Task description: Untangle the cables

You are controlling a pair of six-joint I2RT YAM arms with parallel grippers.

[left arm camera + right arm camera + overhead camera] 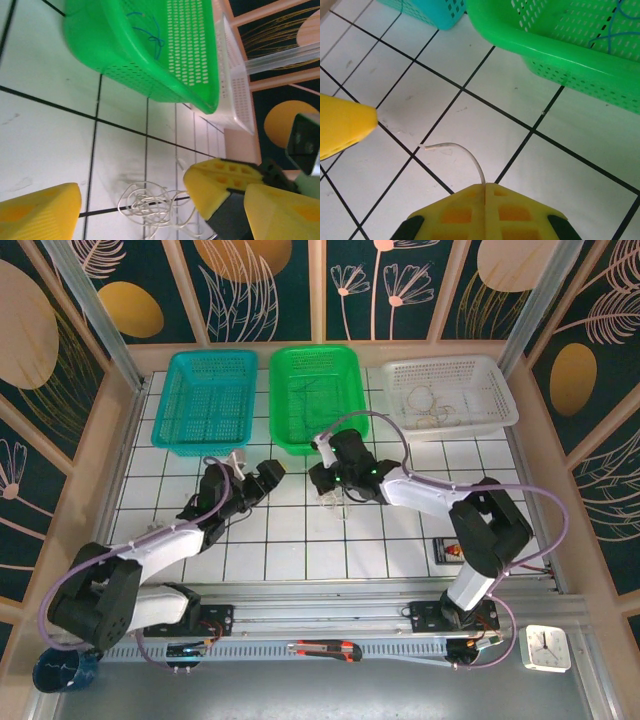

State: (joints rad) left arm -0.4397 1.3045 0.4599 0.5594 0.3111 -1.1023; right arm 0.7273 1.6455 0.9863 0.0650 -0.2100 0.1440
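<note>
Thin white cables (147,205), heaped in a loose knot on the white tiled table (290,540) near the green perforated plastic basket (318,400): with right gripper (485,192) clenched on one strand and left gripper (258,472) spread beside the heap, pull that strand slowly.

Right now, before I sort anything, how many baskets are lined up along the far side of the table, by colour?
Teal basket: 1
Green basket: 1
White basket: 1
Total: 3
</note>
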